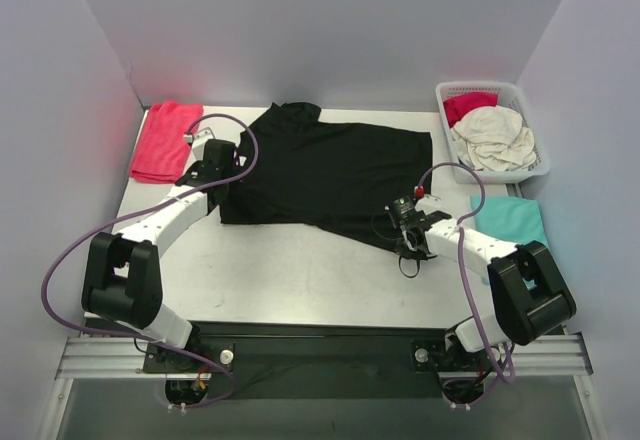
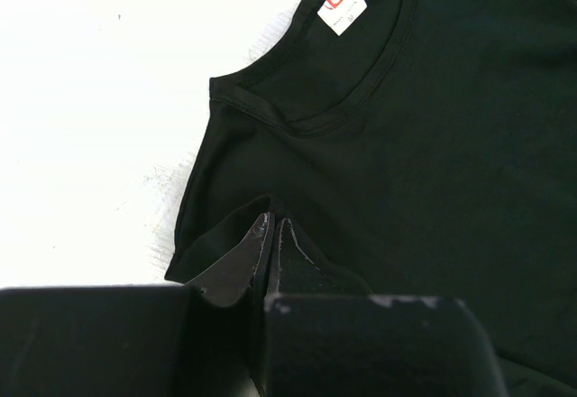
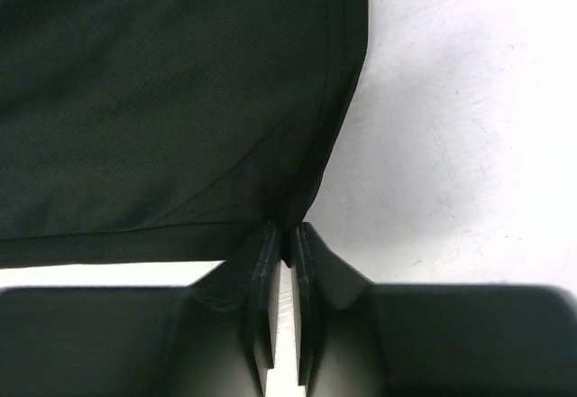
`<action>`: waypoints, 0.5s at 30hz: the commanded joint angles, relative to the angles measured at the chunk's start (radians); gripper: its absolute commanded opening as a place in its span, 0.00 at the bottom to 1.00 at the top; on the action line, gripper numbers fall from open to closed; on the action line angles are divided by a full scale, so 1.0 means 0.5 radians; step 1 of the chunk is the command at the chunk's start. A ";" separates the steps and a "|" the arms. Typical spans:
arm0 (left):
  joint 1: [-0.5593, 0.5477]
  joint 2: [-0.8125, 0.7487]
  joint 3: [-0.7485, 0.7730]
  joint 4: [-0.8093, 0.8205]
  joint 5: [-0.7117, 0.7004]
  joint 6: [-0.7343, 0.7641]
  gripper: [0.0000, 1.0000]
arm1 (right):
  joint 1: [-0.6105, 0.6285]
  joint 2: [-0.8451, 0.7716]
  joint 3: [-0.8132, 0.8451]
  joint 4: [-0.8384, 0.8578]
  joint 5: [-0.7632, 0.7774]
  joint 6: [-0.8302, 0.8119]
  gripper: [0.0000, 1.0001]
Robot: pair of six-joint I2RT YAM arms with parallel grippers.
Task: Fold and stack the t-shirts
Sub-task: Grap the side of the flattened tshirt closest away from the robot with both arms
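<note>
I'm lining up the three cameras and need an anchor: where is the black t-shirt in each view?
Top external: black t-shirt spread across the middle of the table.
Left wrist: it fills the centre and right, with the neckline and white label at the top; the left gripper pinches its edge.
Right wrist: it covers the upper left, its corner at the right gripper.
Shared landmark: the white table beside the shirt's edge.

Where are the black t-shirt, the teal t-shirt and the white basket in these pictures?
black t-shirt [image 1: 330,175], top external view, middle of its body.
teal t-shirt [image 1: 512,220], top external view, middle of the cloth.
white basket [image 1: 478,86], top external view, far rim.
</note>
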 commanded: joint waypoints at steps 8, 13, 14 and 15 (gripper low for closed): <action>-0.032 -0.228 -0.083 0.009 -0.120 -0.099 0.00 | -0.007 -0.325 -0.052 -0.320 -0.007 0.129 0.00; -0.108 -0.442 -0.190 -0.028 -0.202 -0.222 0.00 | -0.007 -0.584 -0.074 -0.443 0.008 0.123 0.00; -0.133 -0.479 -0.217 -0.043 -0.224 -0.249 0.00 | -0.004 -0.654 -0.077 -0.477 0.023 0.129 0.00; -0.154 -0.516 -0.251 -0.061 -0.254 -0.271 0.00 | -0.004 -0.685 -0.083 -0.492 0.027 0.130 0.00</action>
